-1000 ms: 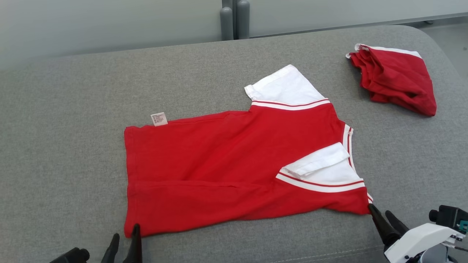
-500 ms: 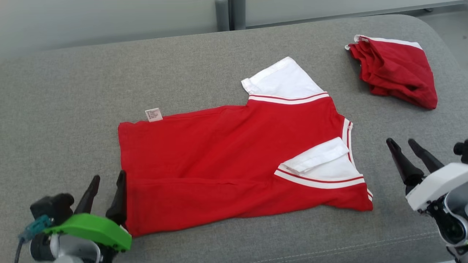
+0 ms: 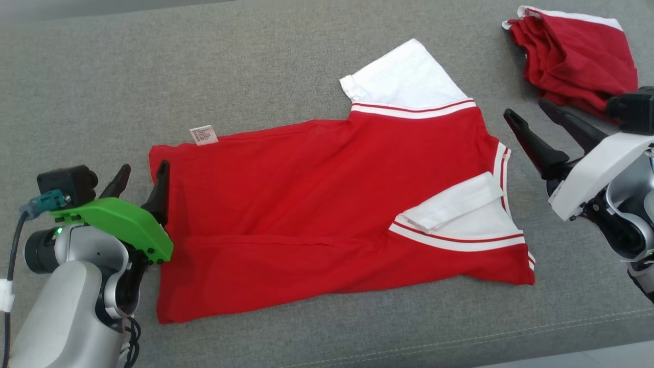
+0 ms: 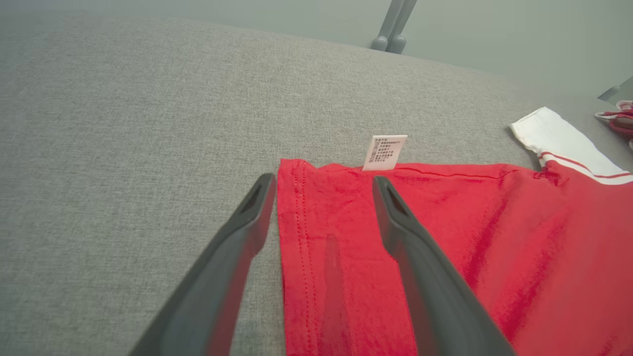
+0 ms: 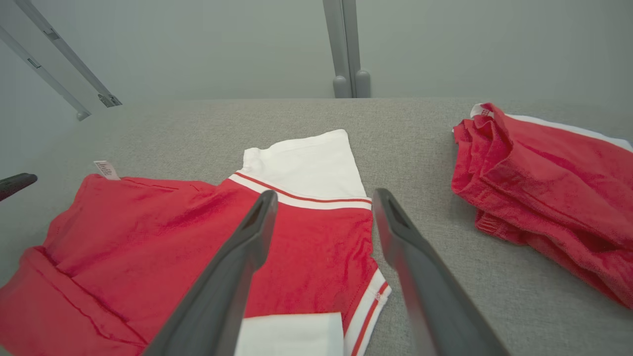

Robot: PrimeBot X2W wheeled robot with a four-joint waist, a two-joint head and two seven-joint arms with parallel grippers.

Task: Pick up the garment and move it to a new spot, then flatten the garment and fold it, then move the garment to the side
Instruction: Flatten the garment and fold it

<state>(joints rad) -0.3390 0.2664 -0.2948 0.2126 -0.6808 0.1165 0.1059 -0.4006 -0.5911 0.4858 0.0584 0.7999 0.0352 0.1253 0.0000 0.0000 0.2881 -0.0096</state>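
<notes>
A red T-shirt [image 3: 317,204] with white sleeves lies spread on the grey cushion [image 3: 102,76], hem to the left, collar to the right. One white sleeve [image 3: 403,76] points away; the near sleeve [image 3: 460,214] is folded onto the body. My left gripper [image 3: 141,171] is open at the hem's far left corner, straddling the hem edge [image 4: 296,222] in the left wrist view. My right gripper [image 3: 529,110] is open, hovering just right of the collar side with nothing between its fingers. A white care label [image 4: 384,152] sticks out from the far seam.
A second red garment [image 3: 577,56] lies bunched at the far right, close behind my right gripper. The cushion's front seam [image 3: 460,342] runs along the near edge. Grey metal posts [image 5: 348,49] stand beyond the far edge.
Both arms have moved away from me: the left gripper up along the hem to its far corner, the right from the near shoulder corner up beside the collar. The camera tilted down.
</notes>
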